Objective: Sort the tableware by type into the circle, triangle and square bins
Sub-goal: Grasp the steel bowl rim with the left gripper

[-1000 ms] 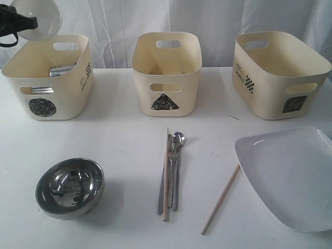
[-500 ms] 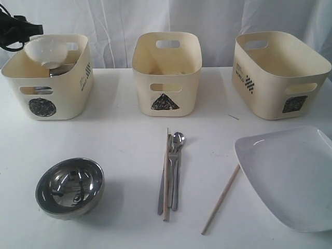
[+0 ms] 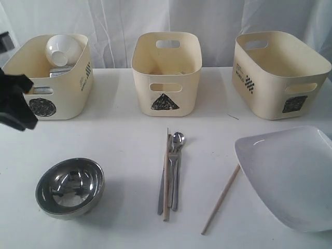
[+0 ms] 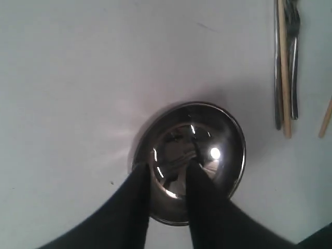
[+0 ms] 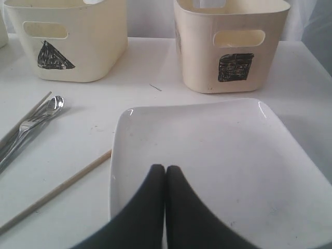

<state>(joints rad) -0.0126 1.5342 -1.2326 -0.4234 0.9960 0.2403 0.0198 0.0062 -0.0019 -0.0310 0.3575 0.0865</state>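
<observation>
A: Where are the grippers?
B: The left gripper [image 4: 167, 167] hangs over the round steel bowl [image 4: 218, 132], fingers parted; the right gripper [image 5: 165, 169], fingers pressed together, sits above the large white squarish plate [image 5: 207, 140].
A: Room around them?
B: Bare white table [image 3: 119, 140] rings the bowl. A loose wooden chopstick [image 3: 220, 199] lies slantwise, far tip just beside the plate's edge. The steel cutlery [image 3: 176, 181] and second chopstick [image 3: 166, 171] lie bundled, long axes running toward the cream triangle-marked bin [image 3: 140, 93], spoon bowl nearest it.
</observation>
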